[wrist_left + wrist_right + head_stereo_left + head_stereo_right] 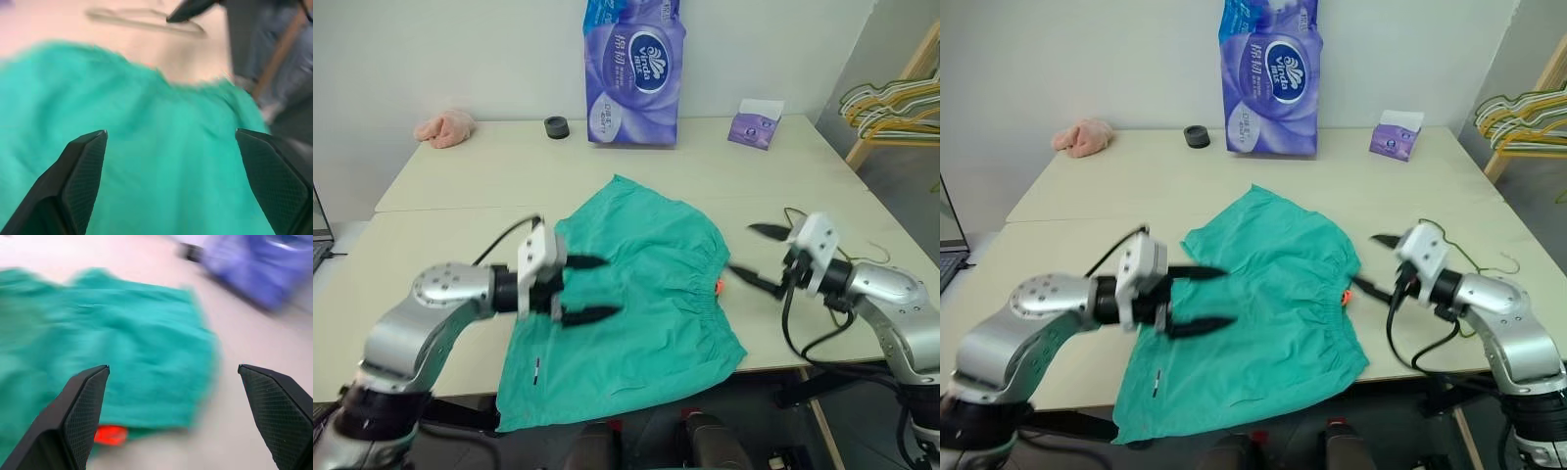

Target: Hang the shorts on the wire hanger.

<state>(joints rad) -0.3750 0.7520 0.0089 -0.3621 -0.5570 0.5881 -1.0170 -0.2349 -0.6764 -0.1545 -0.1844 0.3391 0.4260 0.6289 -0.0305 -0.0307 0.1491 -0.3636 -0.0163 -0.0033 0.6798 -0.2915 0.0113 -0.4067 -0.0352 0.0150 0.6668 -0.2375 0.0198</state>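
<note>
shorts (pixel 641 294): flat on table (pixel 460 235), ready for threading | my left pincer (pixel 592 289): spread, empty | my right pincer (pixel 752 257): spread, empty, beside waistband

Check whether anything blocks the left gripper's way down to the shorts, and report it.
Nothing visible does. The left gripper hangs open directly over the shorts, which lie flat on the table, with only air between its fingers and the cloth. The right gripper is open off the shorts' waistband side, beside the wire hanger.
</note>
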